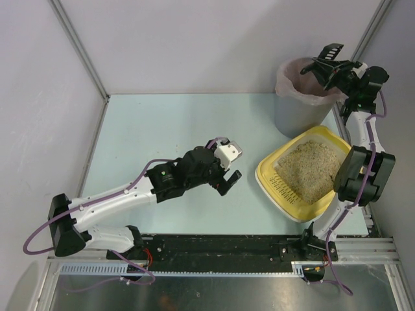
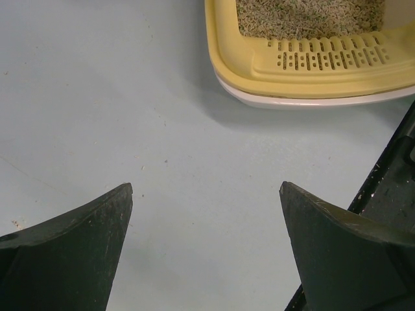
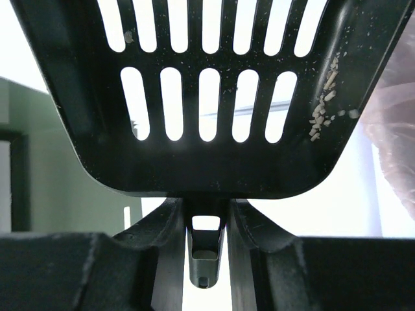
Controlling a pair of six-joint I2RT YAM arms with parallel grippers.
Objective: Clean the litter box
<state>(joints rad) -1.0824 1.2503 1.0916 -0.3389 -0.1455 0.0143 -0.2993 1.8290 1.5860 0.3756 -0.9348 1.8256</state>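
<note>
The litter box [image 1: 267,176] is a shallow yellow tray at the right of the table, with beige litter [image 1: 312,168] inside. Its slotted front rim [image 2: 311,61] shows at the top of the left wrist view. My left gripper [image 1: 235,163] hovers just left of the box, open and holding nothing [image 2: 206,188]. My right gripper [image 1: 345,76] is raised at the back right, shut on the handle of a black slotted scoop [image 1: 327,55]. The scoop [image 3: 207,149] fills the right wrist view, with a few litter grains stuck to its right side, and its handle sits between my right gripper's [image 3: 207,217] fingers.
A grey round bin [image 1: 301,110] with a pink bag liner [image 3: 392,129] stands behind the litter box, directly under the scoop. White walls enclose the pale blue table [image 1: 162,129]. A black rail [image 1: 220,246] runs along the near edge.
</note>
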